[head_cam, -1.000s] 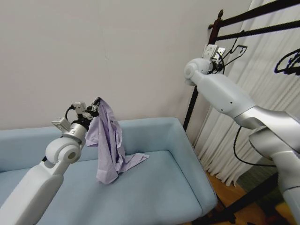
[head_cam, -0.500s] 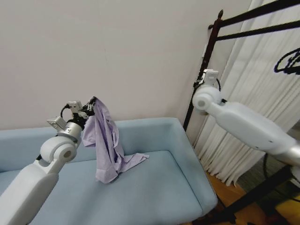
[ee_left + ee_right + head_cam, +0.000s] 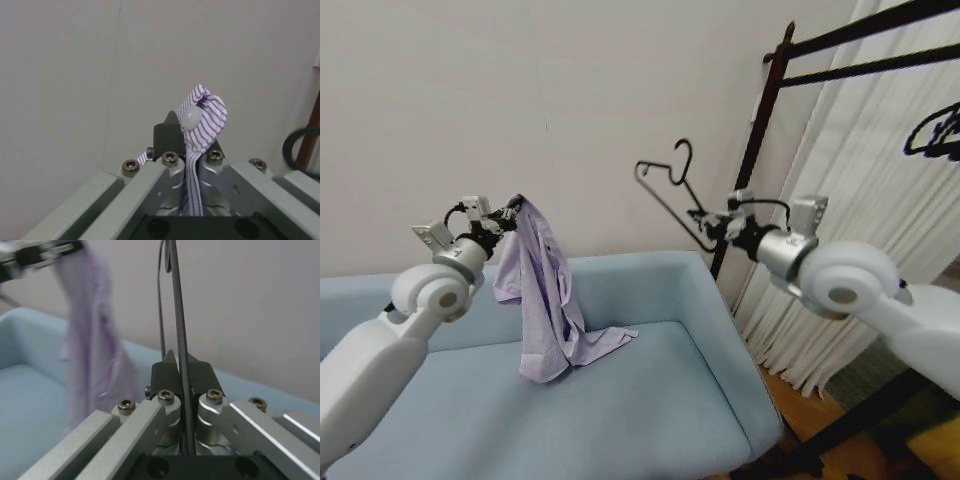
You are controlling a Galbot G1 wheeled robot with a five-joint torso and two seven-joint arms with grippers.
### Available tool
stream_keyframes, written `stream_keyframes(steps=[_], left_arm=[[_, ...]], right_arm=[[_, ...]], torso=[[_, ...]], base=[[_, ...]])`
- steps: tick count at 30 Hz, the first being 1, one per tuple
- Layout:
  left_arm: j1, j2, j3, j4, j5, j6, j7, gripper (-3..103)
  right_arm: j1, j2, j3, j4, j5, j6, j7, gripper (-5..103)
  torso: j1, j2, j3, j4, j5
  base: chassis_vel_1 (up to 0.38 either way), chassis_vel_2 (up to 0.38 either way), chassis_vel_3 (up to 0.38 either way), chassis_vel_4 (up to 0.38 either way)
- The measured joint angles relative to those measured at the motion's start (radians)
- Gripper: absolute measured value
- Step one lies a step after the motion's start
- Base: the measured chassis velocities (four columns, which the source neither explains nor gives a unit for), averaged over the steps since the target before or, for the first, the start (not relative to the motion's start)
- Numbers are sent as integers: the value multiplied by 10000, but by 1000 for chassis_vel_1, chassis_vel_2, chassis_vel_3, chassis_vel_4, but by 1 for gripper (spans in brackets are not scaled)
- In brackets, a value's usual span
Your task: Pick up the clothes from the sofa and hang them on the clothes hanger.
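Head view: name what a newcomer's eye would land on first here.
The purple striped shirt stands out most. It dangles from the left pincer, which is shut on its top edge, and its lower end trails onto the seat of the pale blue sofa. Across from it, the right pincer grips a black wire hanger and holds it up in the air above the sofa's right end.

Both arms raised; left gripper [image 3: 511,213] clamped tight, right gripper [image 3: 713,222] likewise, pointing inward.
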Motion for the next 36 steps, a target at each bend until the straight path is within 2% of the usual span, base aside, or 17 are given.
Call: stream_keyframes(steps=[2,4,10,14,22,30,36], left_arm=[[-497,68,363,166,-351,90,295,0],[-1033,89,783,323,-438,142,535,0],[-2095,40,1670,566,-502,261,602,0],[-2386,34,1897,616,-511,275,583,0],[-2368,75,1866,670,-512,278,664,0],[-2336,23,1764,824,-463,235,859,0],[-2325,70,1765,708,-472,233,925,0]], right_arm=[[-380,231,90,99,-196,20,-712,2],[-358,585,-167,160,-321,110,-897,2],[60,1352,-1044,163,-792,270,-710,2],[186,1551,-1254,18,-1050,394,-529,2],[600,1577,-1489,-202,-1133,470,-457,2],[776,1071,-1469,-297,-1150,580,-660,2],[860,1206,-1585,-439,-1189,677,-664,2]], torso=[[1,-1,2,0,-2],[2,0,2,3,2],[5,-1,4,3,-2],[4,-1,4,1,1],[4,-1,4,3,-2],[3,-1,3,-1,-1],[4,-1,3,2,0]], base=[[0,0,0,0],[0,0,0,0],[0,0,0,0],[0,0,0,0],[0,0,0,0],[0,0,0,0],[0,0,0,0]])
